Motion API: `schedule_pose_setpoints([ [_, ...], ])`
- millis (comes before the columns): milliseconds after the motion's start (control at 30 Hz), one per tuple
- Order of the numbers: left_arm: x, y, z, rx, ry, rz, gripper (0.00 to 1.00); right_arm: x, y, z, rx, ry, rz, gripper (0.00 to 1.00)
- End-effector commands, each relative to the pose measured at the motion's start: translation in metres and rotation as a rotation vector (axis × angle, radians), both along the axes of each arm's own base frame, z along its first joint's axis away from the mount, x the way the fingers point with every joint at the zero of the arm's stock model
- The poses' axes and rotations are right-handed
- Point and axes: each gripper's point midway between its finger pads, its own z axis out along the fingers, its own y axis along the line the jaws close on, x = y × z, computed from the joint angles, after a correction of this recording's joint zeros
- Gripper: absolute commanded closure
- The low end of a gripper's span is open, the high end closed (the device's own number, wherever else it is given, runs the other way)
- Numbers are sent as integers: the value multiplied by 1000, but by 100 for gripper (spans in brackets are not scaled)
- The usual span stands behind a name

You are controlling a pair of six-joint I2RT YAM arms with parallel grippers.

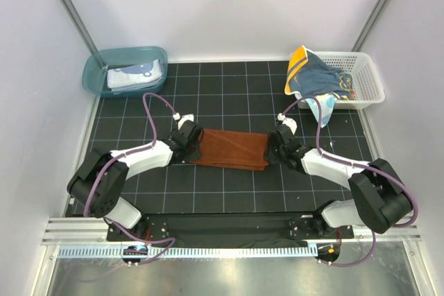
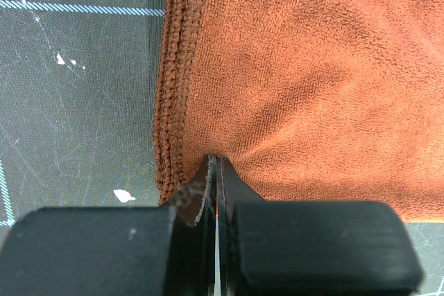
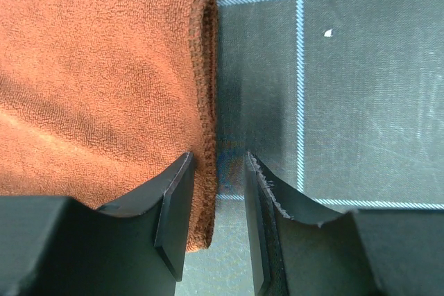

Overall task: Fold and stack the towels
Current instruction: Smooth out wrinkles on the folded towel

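Closest to the lens in the left wrist view is the left claw (image 2: 212, 166), its two black fingers pressed together on the hem of the rust-brown towel (image 2: 319, 88), close to a corner. The cloth puckers toward the tips, so I judge that it is pinched. The right claw (image 3: 219, 168) stands spread at the opposite short end. One finger is above the cloth and one over the bare tabletop (image 3: 361, 67), with the hem just at the gap and nothing pinched yet.

The towel lies flat as a long strip in the middle of the tabletop, between both claws. Its hem shows several layers, so it seems to be folded already.

For a good fold, I think the right claw should close on all layers at its corner. Then both claws should rise at the same height and keep the cloth lightly stretched, so that the edges meet evenly.

How many layers the left claw holds is hidden by its own fingers. The corner by the right claw is in plain view. I cannot count the heaped towels (image 1: 316, 77) in the white basket (image 1: 368, 84), nor the pale folded towels (image 1: 135, 74) in the teal tub (image 1: 97, 74).
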Motion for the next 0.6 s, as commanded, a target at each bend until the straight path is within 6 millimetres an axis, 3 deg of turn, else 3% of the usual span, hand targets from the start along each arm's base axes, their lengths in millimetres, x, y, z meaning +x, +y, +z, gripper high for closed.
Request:
schedule_pose_setpoints([
  [0, -17, 21, -23, 81, 65, 29, 100, 21, 2, 33, -1, -90, -32, 59],
  [200, -17, 15, -17, 70, 55, 8, 100, 49, 17, 82, 16, -150, -26, 58],
  [300, -18, 15, -18, 76, 61, 3, 100, 64, 25, 81, 1, -135, -28, 60],
  [567, -20, 17, -17, 90, 62, 3, 100, 80, 29, 43, -84, -58, -27, 62],
])
